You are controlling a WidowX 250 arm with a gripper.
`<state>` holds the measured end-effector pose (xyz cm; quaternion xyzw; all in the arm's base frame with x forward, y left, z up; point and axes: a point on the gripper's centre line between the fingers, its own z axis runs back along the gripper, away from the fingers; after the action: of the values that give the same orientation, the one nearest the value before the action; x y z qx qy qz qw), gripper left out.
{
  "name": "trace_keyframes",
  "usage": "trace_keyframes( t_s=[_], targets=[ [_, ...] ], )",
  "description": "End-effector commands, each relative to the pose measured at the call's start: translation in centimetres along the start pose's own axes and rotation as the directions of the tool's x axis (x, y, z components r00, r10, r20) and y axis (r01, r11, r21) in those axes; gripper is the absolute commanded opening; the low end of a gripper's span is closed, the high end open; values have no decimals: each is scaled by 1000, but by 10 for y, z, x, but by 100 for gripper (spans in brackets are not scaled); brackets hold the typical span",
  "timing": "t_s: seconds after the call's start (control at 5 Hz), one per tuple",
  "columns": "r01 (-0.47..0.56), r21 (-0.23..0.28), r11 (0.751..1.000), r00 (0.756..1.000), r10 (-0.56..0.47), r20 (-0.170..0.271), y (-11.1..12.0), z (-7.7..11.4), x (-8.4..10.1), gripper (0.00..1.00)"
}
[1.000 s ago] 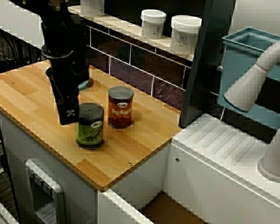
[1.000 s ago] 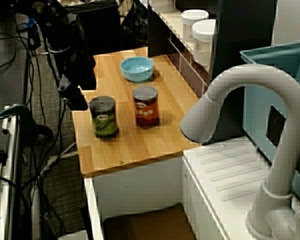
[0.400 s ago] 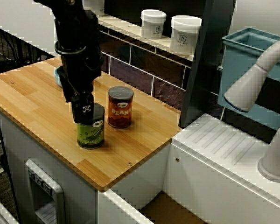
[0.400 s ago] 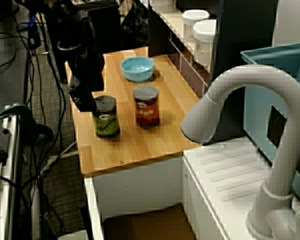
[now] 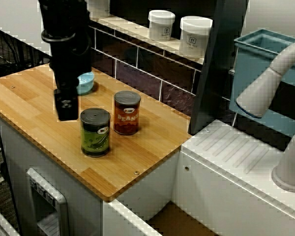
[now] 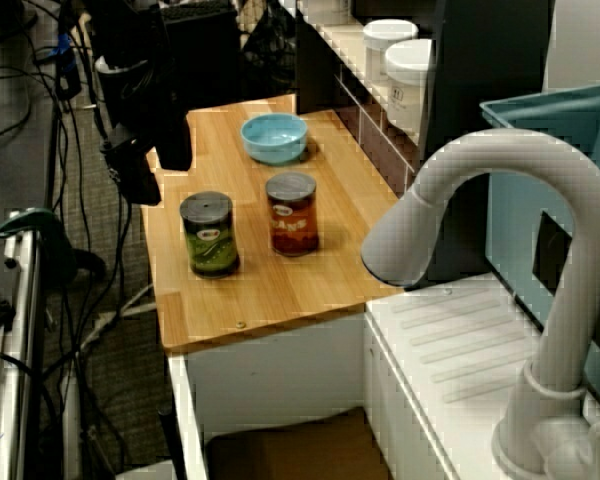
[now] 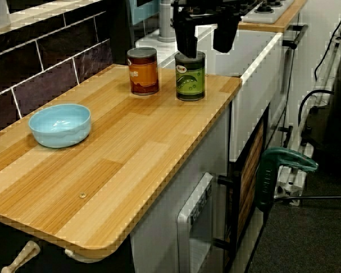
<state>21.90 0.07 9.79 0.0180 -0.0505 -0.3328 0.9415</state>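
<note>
My gripper [image 5: 66, 107] hangs open just left of a green can [image 5: 95, 132] with a dark lid, and holds nothing. Right of that can on the wooden counter [image 5: 34, 113] stands a red-brown beans can [image 5: 127, 113]. A light blue bowl [image 5: 86, 82] sits behind, partly hidden by the arm. From the high side view the gripper [image 6: 140, 180] is off the counter's left edge, apart from the green can [image 6: 209, 235]. In the view from the counter's far end, the two fingers [image 7: 186, 35] stand spread, with the green can [image 7: 190, 75] beyond them.
Two white tubs [image 5: 161, 24] [image 5: 195, 36] stand on the tiled ledge behind the counter. A dark post [image 5: 216, 69], a teal bin [image 5: 265, 73], a white draining board [image 5: 236, 147] and a white tap [image 6: 500, 200] lie to the right. Cables [image 6: 40, 120] hang left of the counter.
The gripper swung right until it overlapped the green can in the front view, then drew back left and a little up. Both cans and the bowl have stayed put.
</note>
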Motion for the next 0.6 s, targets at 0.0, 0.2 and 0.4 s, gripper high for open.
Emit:
trace_keyframes(
  t_s=[0.0,0.2,0.4],
  targets=[
    [201,52,978,978,-203,41,24,-4,-1,100],
    [214,133,968,973,-223,55,26,-9,-1,100],
    [208,146,967,976,-215,34,31,-20,2,100]
  ],
)
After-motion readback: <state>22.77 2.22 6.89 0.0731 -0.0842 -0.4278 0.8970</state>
